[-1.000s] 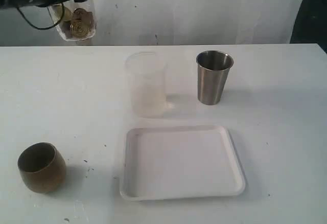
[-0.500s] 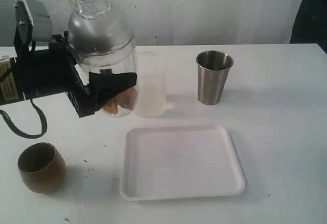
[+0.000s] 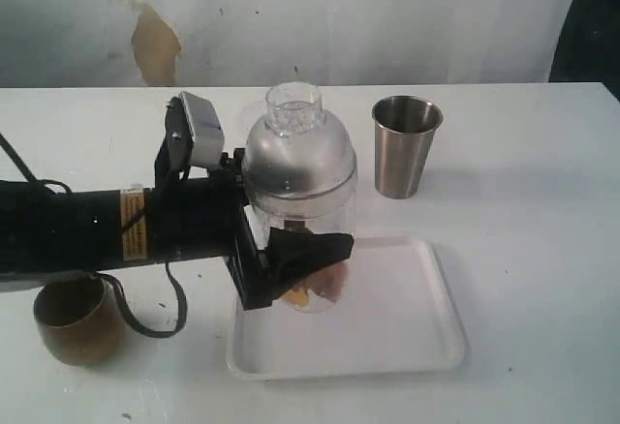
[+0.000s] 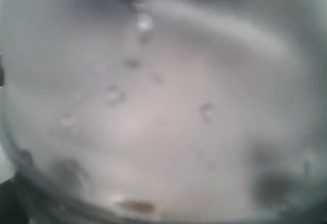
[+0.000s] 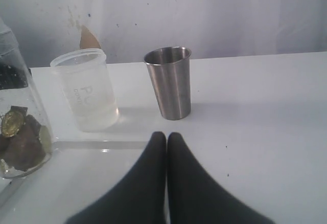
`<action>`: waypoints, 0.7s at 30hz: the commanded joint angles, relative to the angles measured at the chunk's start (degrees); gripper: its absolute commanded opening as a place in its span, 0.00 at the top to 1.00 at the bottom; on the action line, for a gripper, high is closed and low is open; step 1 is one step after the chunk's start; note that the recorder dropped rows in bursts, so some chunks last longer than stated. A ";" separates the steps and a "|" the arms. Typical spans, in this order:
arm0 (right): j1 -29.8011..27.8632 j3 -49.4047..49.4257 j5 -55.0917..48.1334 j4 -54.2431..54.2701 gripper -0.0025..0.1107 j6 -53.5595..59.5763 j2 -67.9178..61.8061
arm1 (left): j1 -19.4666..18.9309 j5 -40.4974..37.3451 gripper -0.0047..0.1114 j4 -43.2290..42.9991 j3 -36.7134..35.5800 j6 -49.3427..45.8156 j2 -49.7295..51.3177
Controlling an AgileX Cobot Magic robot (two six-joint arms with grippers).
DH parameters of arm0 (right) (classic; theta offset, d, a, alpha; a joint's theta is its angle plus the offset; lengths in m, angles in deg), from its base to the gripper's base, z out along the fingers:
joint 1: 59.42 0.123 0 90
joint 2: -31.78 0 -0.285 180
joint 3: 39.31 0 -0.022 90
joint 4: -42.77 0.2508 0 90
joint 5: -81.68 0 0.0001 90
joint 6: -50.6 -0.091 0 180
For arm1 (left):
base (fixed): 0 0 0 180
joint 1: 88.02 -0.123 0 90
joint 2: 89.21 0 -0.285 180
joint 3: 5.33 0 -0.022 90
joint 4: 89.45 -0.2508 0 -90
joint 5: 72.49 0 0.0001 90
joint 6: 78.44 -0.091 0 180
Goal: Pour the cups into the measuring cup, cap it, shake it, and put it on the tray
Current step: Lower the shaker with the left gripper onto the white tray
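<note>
The clear measuring cup (image 3: 300, 213) stands upright over the left part of the white tray (image 3: 407, 327), closed by a domed cap (image 3: 297, 158). Brown bits lie at its bottom (image 5: 20, 142). My left gripper (image 3: 295, 261) is shut on the lower part of the cup's wall; I cannot tell whether the base touches the tray. The left wrist view is filled by the blurred clear wall (image 4: 163, 111). The steel tumbler (image 3: 406, 145) stands behind the tray's right side. The brown cup (image 3: 73, 322) sits at the front left, partly under my left arm. My right gripper (image 5: 166, 136) is shut and holds nothing.
A frosted whitish cup (image 5: 87, 90) stands beside the steel tumbler (image 5: 169, 82); in the exterior view the measuring cup hides it. My left arm (image 3: 97, 230) lies across the table's left half. The right arm does not show in the exterior view.
My left arm has carried the capped measuring cup from high at the back left down and to the right, over the tray's left part. It now covers the frosted cup.
</note>
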 commanded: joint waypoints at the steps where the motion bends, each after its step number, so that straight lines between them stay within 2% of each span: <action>1: -0.10 0.37 0.16 0.00 0.98 -0.30 0.38 | 1.21 8.54 0.96 6.02 0.57 -4.76 4.51; 8: -0.10 0.37 0.16 0.00 0.98 -0.30 0.38 | 1.27 4.27 0.96 6.01 3.24 -9.33 10.19; 16: -0.10 0.37 0.16 0.00 0.98 -0.30 0.38 | 1.27 4.15 0.96 6.16 6.77 -9.49 15.29; 19: -0.10 0.37 0.16 0.00 0.98 -0.30 0.38 | 1.27 5.40 0.88 6.44 7.02 -9.12 16.38; 21: -0.10 0.37 0.16 0.00 0.98 -0.30 0.38 | 1.27 5.40 0.75 6.44 7.02 -8.17 16.54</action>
